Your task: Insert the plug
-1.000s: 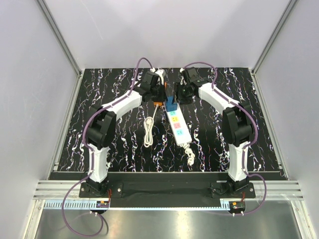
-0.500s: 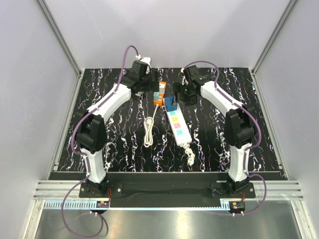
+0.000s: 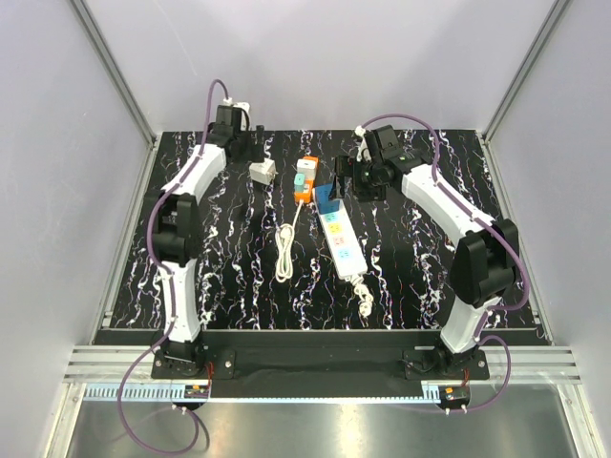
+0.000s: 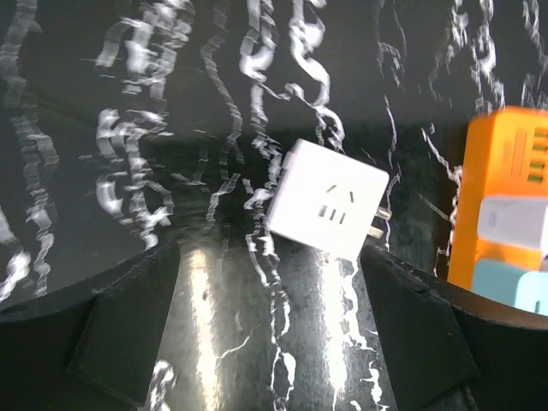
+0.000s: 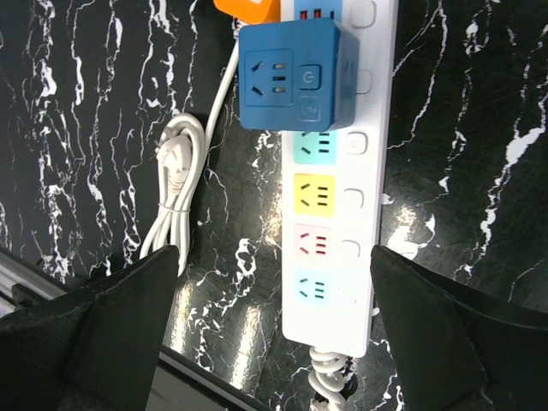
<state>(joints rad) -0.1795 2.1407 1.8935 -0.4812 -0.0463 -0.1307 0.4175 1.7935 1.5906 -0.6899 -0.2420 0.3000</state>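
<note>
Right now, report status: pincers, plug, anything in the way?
Left pincer open, empty. Right pincer open, near plug. Plug on strip, looks seated. Nothing blocking.

Catching glare off the glossy marbled tabletop (image 4: 205,325); showing smooth blue plastic on the plug (image 5: 287,77), smooth white plastic on the power strip (image 5: 364,231) and cube adapter (image 4: 325,199).

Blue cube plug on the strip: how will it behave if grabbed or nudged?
The blue plug looks like rigid moulded plastic, so probably stiff and light. Its flat, smooth sides should suit a pinch but may be slippery. It stands tall on the power strip; a sideways push likely drags the strip or tips it.
</note>
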